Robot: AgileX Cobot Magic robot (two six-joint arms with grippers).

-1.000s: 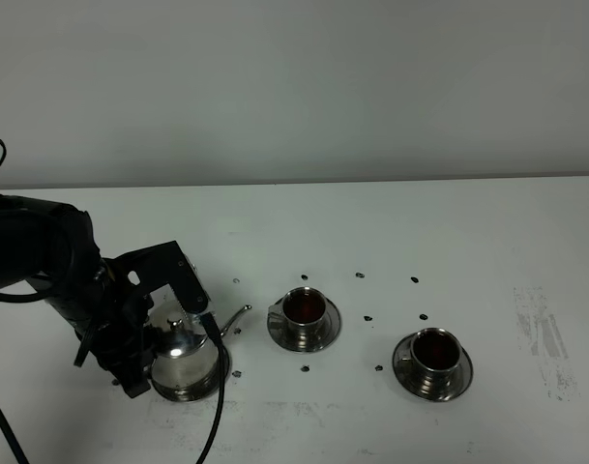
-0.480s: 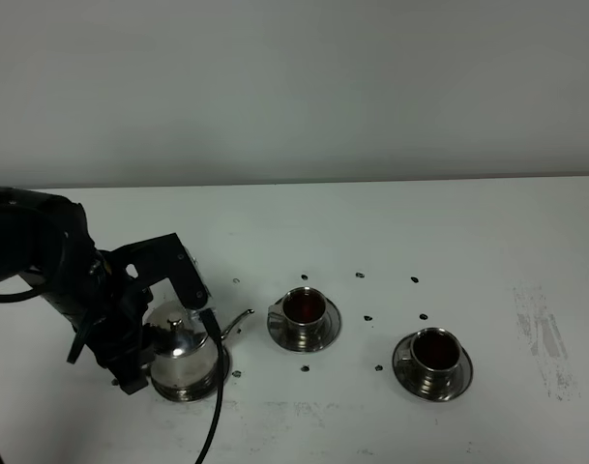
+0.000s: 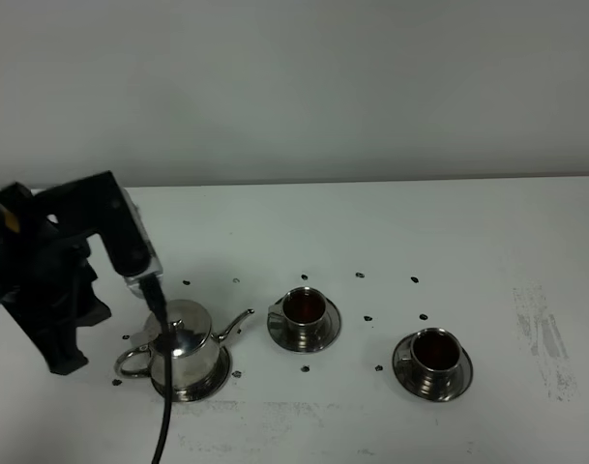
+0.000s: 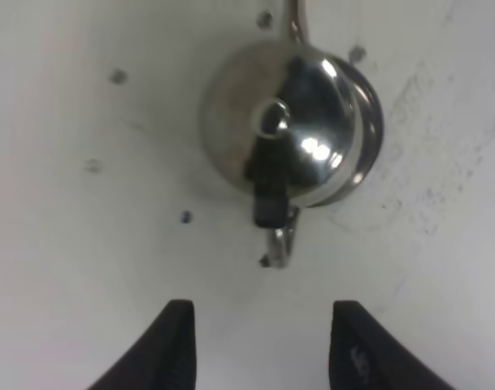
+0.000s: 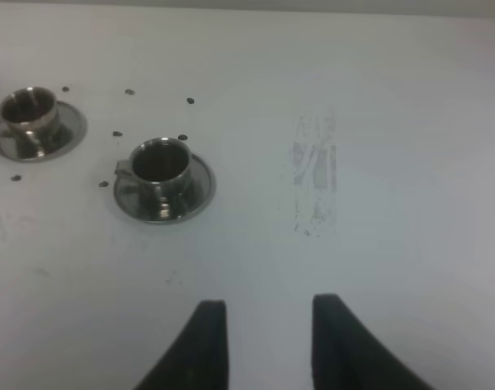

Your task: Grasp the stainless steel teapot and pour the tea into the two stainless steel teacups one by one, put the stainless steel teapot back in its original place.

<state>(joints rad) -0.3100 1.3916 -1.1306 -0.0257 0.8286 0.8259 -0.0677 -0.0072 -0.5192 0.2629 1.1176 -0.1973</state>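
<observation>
The stainless steel teapot (image 3: pixel 186 346) stands on its saucer (image 3: pixel 202 389) at the front left, spout toward the cups; the left wrist view shows it (image 4: pixel 292 134) from above with its loop handle free. Two steel teacups on saucers hold dark tea: one in the middle (image 3: pixel 304 309) (image 5: pixel 29 111), one to the right (image 3: pixel 434 352) (image 5: pixel 159 165). My left gripper (image 4: pixel 263 345) is open and empty, raised to the left of the teapot, clear of its handle. My right gripper (image 5: pixel 262 341) is open and empty, away from the cups; the exterior high view does not show it.
The white table (image 3: pixel 391 232) carries several small dark specks around the cups. A scuffed grey patch (image 3: pixel 544 338) lies at the right. The left arm's black cable (image 3: pixel 164 416) hangs in front of the teapot.
My left gripper has let go of the teapot and drawn back up and to the left. The teapot now stands alone on its saucer with its handle in view.
</observation>
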